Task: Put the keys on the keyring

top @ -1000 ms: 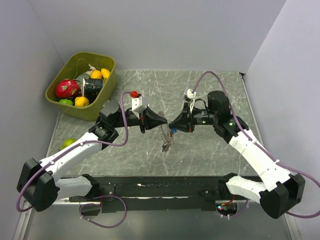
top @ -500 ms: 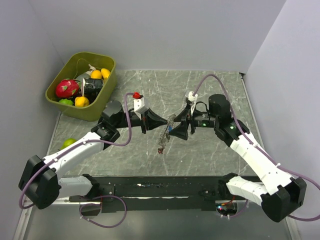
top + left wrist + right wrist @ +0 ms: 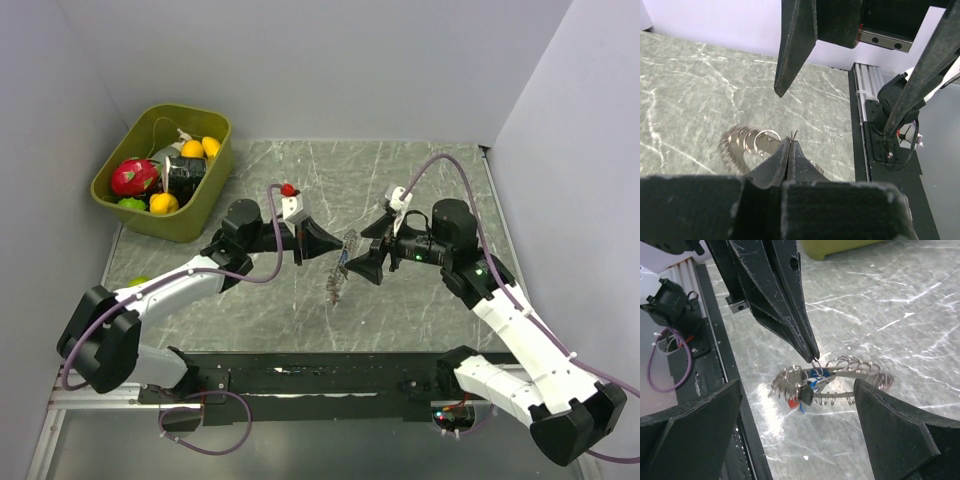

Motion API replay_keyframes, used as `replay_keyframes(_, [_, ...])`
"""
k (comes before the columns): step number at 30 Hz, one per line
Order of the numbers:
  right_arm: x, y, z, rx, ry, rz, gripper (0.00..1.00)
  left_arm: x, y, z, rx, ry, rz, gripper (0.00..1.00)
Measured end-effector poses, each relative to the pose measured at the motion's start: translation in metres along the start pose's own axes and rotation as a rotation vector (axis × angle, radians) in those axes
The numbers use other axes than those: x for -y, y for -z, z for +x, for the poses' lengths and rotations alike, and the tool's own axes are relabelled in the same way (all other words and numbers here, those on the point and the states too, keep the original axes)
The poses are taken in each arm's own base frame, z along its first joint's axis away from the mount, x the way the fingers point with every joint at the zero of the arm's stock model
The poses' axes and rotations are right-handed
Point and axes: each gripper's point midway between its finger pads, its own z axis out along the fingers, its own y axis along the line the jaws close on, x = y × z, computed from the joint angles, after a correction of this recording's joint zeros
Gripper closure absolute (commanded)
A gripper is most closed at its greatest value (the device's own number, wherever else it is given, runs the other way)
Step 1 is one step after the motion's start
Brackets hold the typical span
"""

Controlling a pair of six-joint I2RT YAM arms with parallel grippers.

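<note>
We are pinching the keyring [image 3: 840,365] in our tightly closed left gripper [image 3: 814,357], holding it above the worktop [image 3: 400,300], coloured keys [image 3: 807,392] dangling beneath; our right gripper [image 3: 797,384] is gaping wide, holding nothing.

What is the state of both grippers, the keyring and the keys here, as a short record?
keyring: hangs from the left gripper
left gripper: jaws shut on the keyring
right gripper: jaws open, holding nothing
keys: blue, red and dark heads bunched at the keyring; threading unclear
bin: back left, fruit inside
</note>
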Motion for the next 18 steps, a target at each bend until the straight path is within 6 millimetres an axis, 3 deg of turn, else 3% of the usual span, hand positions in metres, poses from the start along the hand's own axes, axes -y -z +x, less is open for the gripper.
replay_keyframes(11, [-0.002, 0.013, -0.010, 0.041, 0.025, 0.048, 0.00, 0.010, -0.036, 0.010, 0.031, 0.028, 0.098, 0.99])
replay_keyframes(14, [0.000, 0.012, -0.006, 0.035, 0.018, 0.055, 0.00, 0.012, -0.036, 0.025, 0.035, 0.055, 0.102, 0.99])
replay_keyframes(18, [0.001, 0.010, 0.000, 0.021, -0.002, 0.057, 0.00, 0.013, -0.027, 0.061, 0.014, 0.112, 0.076, 0.99])
